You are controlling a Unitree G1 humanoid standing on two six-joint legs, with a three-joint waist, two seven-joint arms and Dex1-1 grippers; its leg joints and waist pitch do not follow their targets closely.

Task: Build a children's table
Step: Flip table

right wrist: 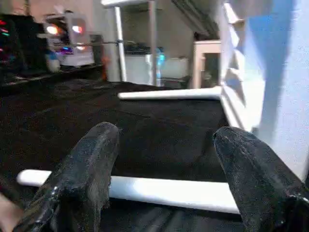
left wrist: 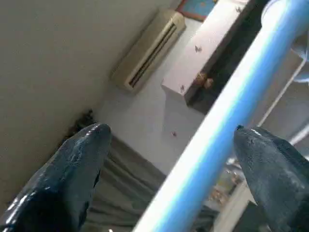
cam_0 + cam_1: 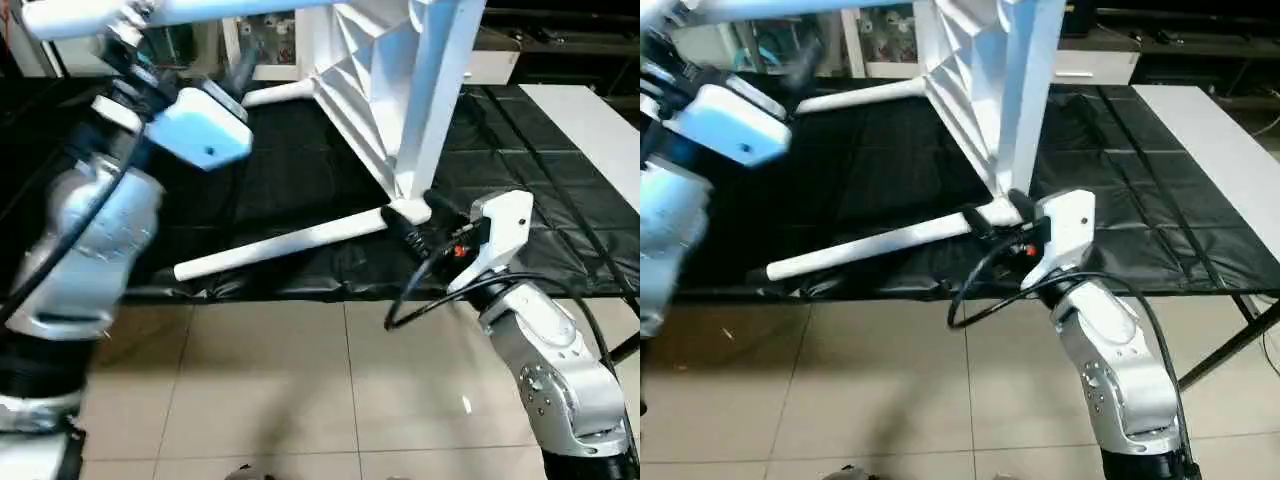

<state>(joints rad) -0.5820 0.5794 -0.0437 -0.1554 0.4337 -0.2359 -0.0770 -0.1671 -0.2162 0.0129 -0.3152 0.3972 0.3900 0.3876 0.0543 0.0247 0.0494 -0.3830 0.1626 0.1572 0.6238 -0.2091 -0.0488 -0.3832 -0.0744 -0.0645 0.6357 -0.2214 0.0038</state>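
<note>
Taking the tabletop (image 3: 385, 90) as the landmark: it stands tipped on its long edge on the black-covered work table (image 3: 520, 170), ribbed underside facing the robot's left, presumably so the legs already socketed can stick out sideways. Far to its left and high up, the left gripper (image 2: 169, 164) has its fingers spread wide around the upper leg (image 2: 227, 116), one finger on each side and neither visibly touching it; that leg runs level from the tabletop's top corner toward the robot's left. Below it, the near leg (image 3: 285, 243) lies along the cloth, its long axis slanting from the tabletop's lower near corner out to the robot's left and toward the table edge. A far leg (image 3: 280, 94) points the same way behind. At the lower corner sits the right gripper (image 1: 169, 164), fingers wide apart and holding nothing, apparently steadying or approaching that socket.
</note>
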